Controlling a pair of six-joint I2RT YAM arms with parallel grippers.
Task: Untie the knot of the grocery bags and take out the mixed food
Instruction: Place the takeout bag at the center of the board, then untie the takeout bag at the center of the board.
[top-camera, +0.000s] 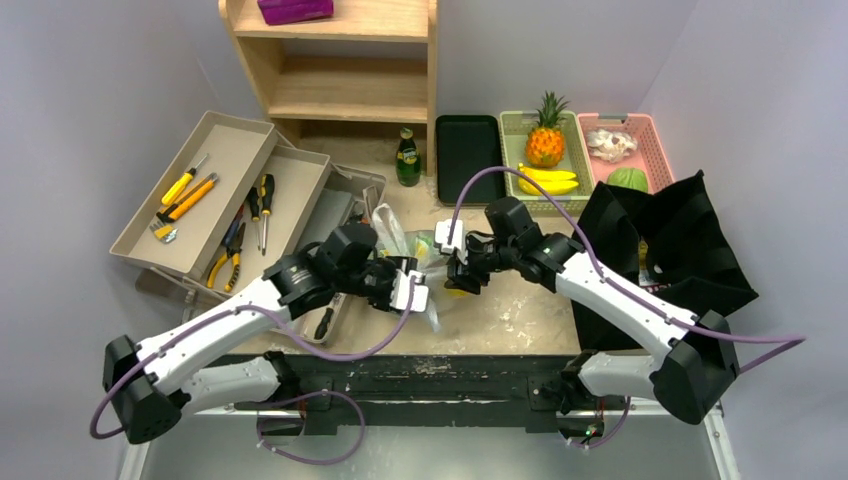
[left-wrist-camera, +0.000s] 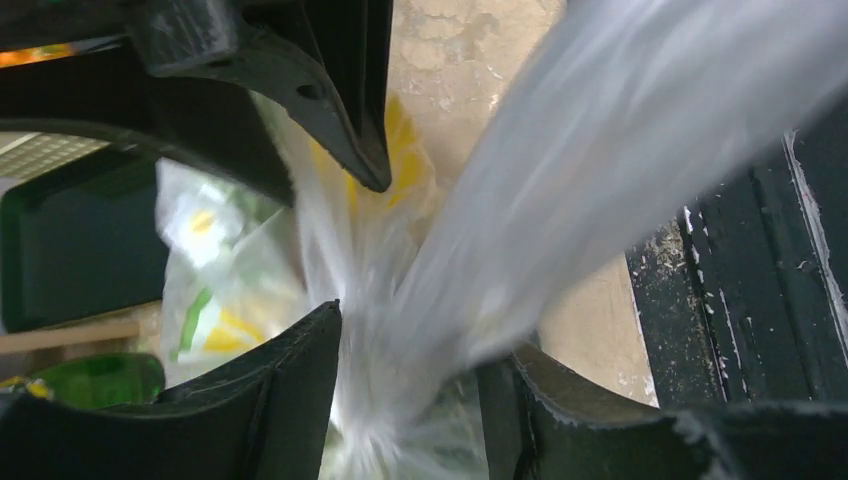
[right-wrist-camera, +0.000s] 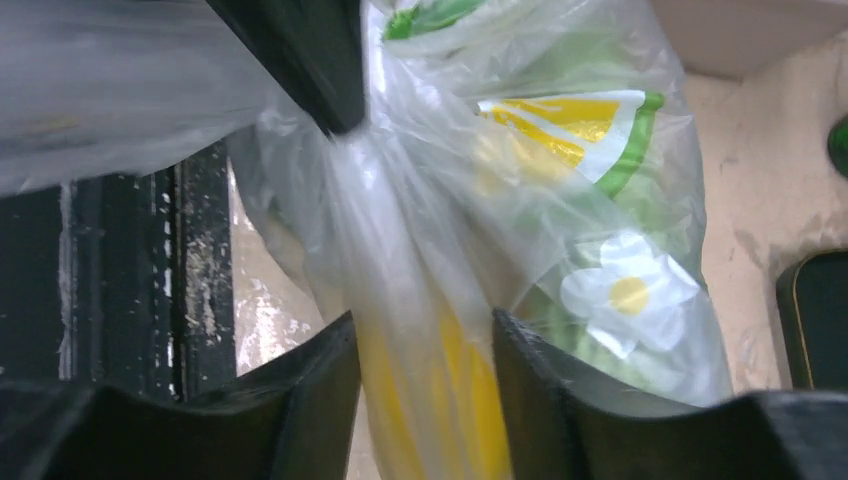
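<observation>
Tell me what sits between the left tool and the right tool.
The see-through plastic bag, caught between the left tool and the right tool; clearest in the top external view.

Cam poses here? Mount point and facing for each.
Top external: above, behind the bases, looking down on the table; both arms show, meeting at the plastic bag.
Left wrist: on the left arm, facing the bag; left end effector fingers at bottom.
Right wrist: on the right arm, facing the bag; right end effector fingers at bottom.
Shared: both wrist views show the bag and the other arm's finger.
</observation>
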